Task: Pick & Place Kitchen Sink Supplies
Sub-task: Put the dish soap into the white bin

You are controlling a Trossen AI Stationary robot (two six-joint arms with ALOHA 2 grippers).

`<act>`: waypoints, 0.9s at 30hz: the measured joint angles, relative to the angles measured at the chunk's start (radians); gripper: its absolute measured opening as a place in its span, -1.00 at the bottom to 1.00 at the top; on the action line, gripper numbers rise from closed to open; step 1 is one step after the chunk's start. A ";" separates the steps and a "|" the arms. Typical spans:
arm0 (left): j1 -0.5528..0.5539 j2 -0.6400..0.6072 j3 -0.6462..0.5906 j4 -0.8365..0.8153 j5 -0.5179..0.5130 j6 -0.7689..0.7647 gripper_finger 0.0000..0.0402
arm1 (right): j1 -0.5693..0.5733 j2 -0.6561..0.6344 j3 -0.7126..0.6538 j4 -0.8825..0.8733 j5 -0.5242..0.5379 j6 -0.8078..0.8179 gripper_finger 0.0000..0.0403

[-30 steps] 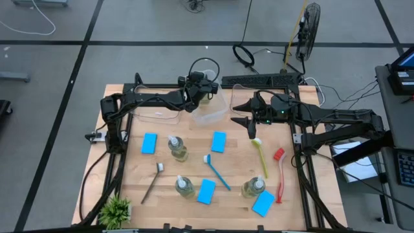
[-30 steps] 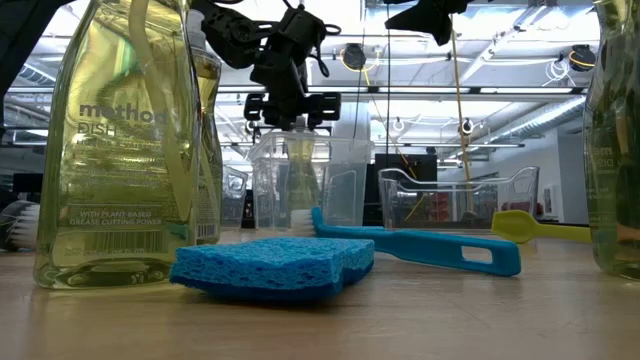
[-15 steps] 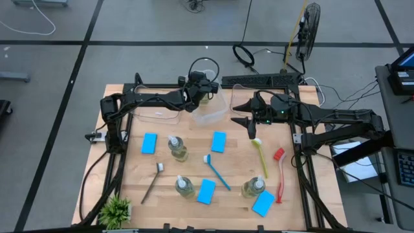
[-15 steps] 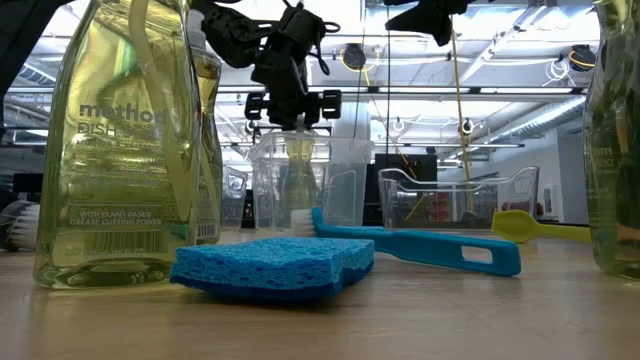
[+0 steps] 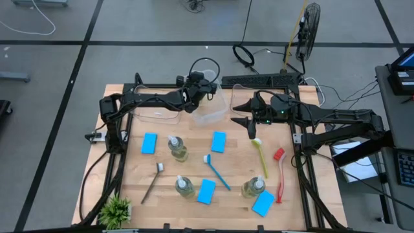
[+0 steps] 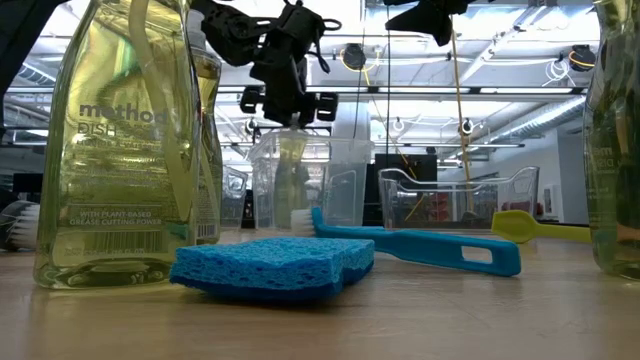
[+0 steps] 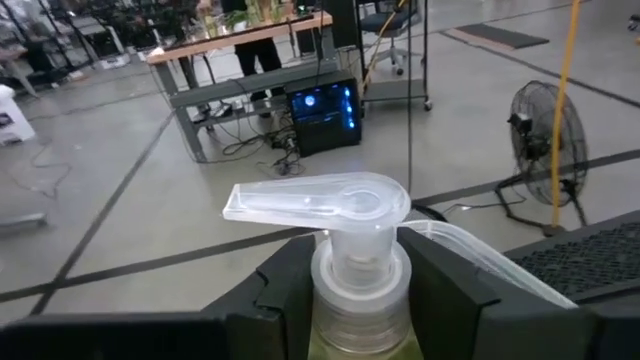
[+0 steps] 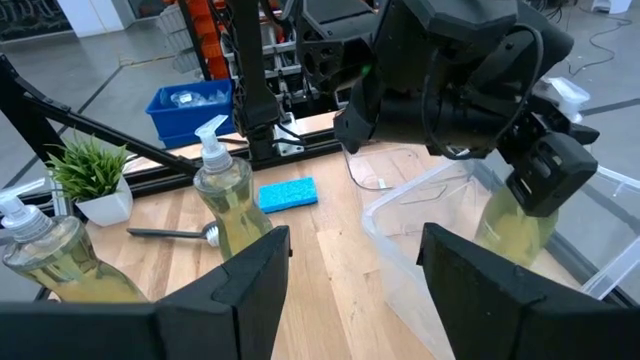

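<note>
Near edge of wooden table: three soap bottles, blue sponges, brushes lie loose around blue brush. Beyond blue brush, right gripper hovers over head of yellow brush, jaws spread, nothing between. Farthest from blue brush: left gripper, jaws clamped on neck of fourth soap bottle, bottle standing inside clear bin.
</note>
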 joint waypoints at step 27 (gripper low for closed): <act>-0.016 0.000 0.000 0.001 -0.046 0.025 -0.30 | 0.000 0.000 0.000 0.000 0.000 0.002 0.05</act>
